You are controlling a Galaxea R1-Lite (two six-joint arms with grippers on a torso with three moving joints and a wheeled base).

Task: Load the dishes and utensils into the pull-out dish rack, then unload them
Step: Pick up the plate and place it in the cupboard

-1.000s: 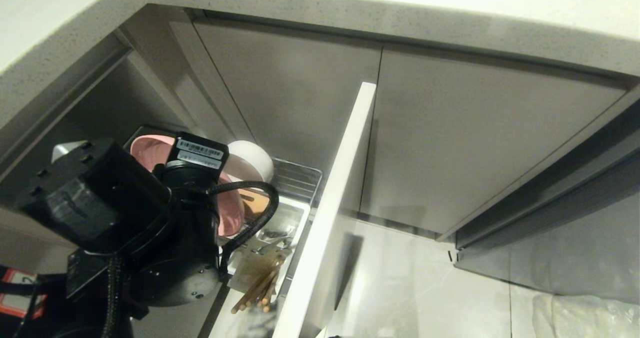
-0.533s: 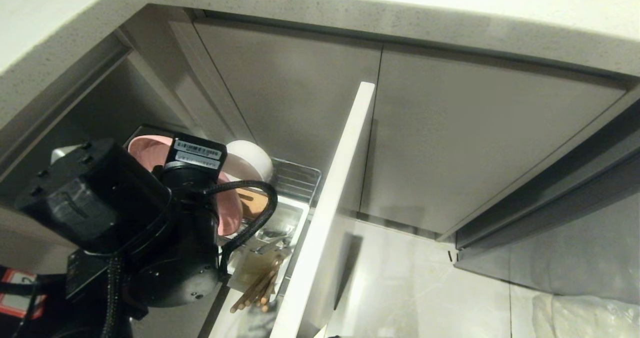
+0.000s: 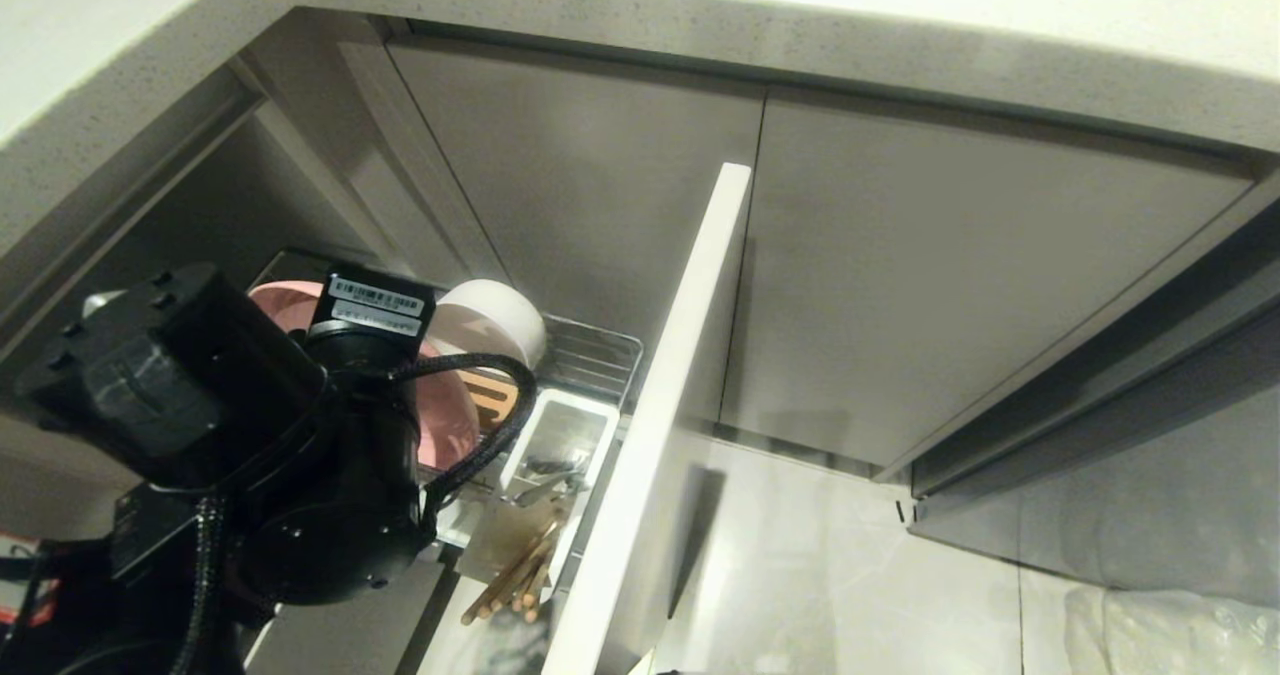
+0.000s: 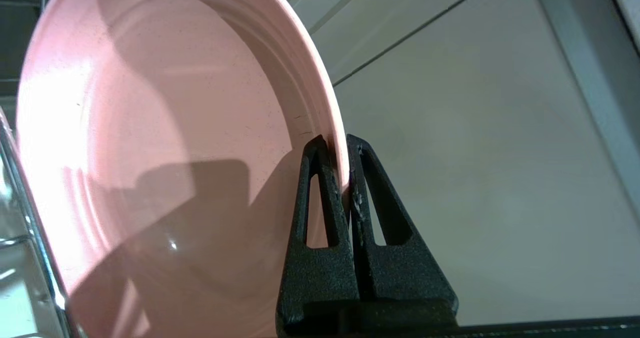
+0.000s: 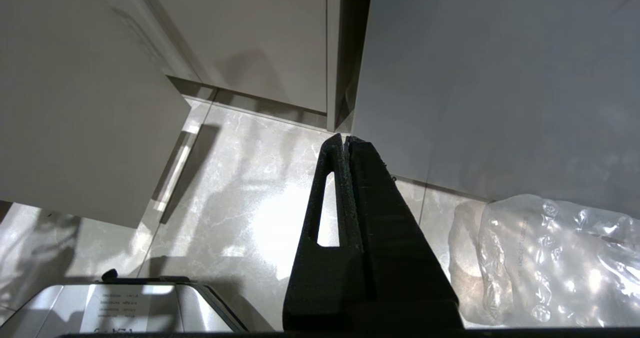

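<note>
Pale-pink plate, glossy and shallow; rim pinched by left gripper.

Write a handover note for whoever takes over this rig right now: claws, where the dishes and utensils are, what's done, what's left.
Left claw: shut on the rim of the shallow oval pale-pink plate, which stands on edge in the chrome wire pull-out dish rack.
Right claw: shut, empty, parked above the floor.
Round cream-white bowl: in the rack behind the plate.
Light-wood chopsticks and silver metal fork: in the white utensil caddy.
Done: everything sits in the rack.
Left: the plate, still in the left claw; whether it is going in or coming out is unclear.
</note>
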